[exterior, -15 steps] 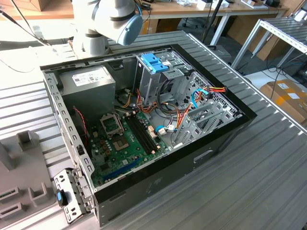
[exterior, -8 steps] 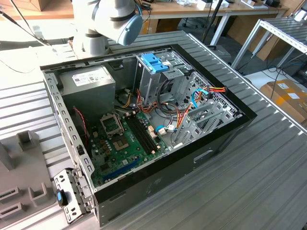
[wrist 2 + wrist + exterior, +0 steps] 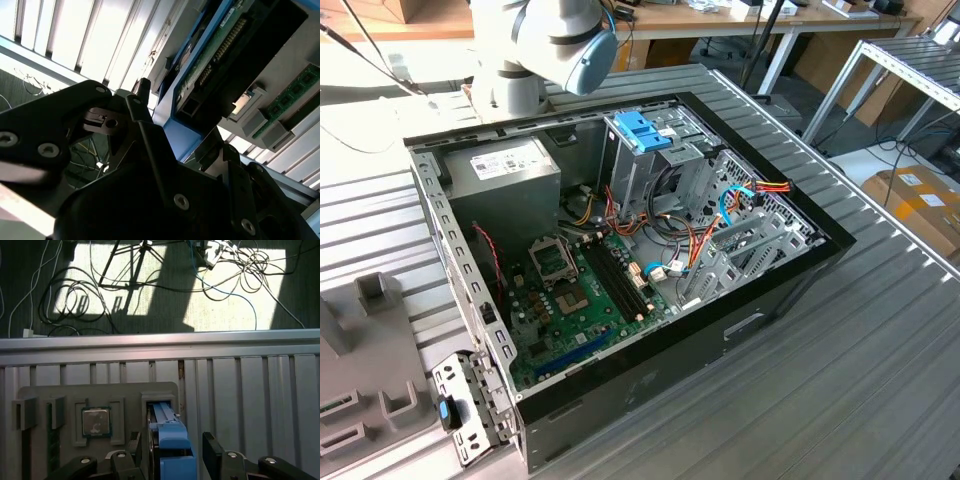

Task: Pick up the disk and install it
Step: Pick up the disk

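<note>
Standing on edge in a slot of a grey moulded holder (image 3: 130, 395), the disk (image 3: 165, 415) shows its light-blue carrier rails in the first wrist view, with the holder resting on a ribbed metal table (image 3: 250, 390) close to the table's edge. The gripper (image 3: 175, 441) hangs directly over that slot, one dark finger (image 3: 212, 450) on each side of the disk. A thin strip of space separates this finger from the blue rail, so the jaws stand parted astride the disk and have hold of nothing. On the far side the other finger lies so close to the rail that contact cannot be judged. Further along the same holder, a square processor chip (image 3: 96, 421) lies flat in its own recess, and memory sticks (image 3: 50, 435) stand in narrow slots beyond it. Past the table's edge, loose cables (image 3: 225, 270) sprawl across a sunlit floor. The second wrist view looks past the gripper's black body to the disk (image 3: 215, 55), where a blue rail runs beside the green circuit board on its face. In the exterior view, the arm (image 3: 560, 40) rises behind an open computer case (image 3: 650, 380) lying on the ribbed table. Inside the case, a motherboard (image 3: 570, 290) sits beside a grey metal drive cage topped by a broad blue handle (image 3: 642, 130).
</note>
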Available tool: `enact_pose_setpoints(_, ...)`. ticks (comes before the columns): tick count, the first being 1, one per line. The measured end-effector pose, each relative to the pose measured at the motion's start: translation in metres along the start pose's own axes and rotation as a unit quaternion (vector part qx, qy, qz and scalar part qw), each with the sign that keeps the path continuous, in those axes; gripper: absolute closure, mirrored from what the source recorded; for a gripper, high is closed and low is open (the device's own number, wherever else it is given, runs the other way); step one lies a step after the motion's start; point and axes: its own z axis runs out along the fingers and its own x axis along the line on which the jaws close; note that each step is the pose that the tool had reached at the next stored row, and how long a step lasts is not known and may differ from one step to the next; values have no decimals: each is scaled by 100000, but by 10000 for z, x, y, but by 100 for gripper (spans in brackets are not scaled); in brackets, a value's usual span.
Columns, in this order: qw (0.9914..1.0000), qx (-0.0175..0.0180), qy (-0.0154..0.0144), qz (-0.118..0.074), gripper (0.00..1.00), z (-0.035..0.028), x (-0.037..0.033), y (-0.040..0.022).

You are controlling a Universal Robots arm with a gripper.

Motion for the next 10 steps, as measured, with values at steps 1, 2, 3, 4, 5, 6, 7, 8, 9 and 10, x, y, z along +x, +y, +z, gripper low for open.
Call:
enact_pose_setpoints(1, 100000, -5, 3, -28, 40, 10, 1, -1)
enact_pose_setpoints(2, 100000, -19, 12, -40, 40, 13, 1, -1)
enact_pose_setpoints(3, 100000, -21, 11, -43, 40, 14, 1, -1)
enact_pose_setpoints(4, 100000, -6, 4, -46, 40, 17, 1, -1)
enact_pose_setpoints(5, 100000, -5, 5, -44, 40, 17, 1, -1)
enact_pose_setpoints(6, 100000, -8, 5, -46, 40, 17, 1, -1)
enact_pose_setpoints(7, 100000, -7, 5, -46, 40, 17, 1, -1)
enact_pose_setpoints(8, 100000, -9, 4, -44, 40, 17, 1, -1)
enact_pose_setpoints(9, 100000, -6, 3, -45, 40, 17, 1, -1)
enact_pose_setpoints(10, 100000, -6, 3, -46, 40, 17, 1, -1)
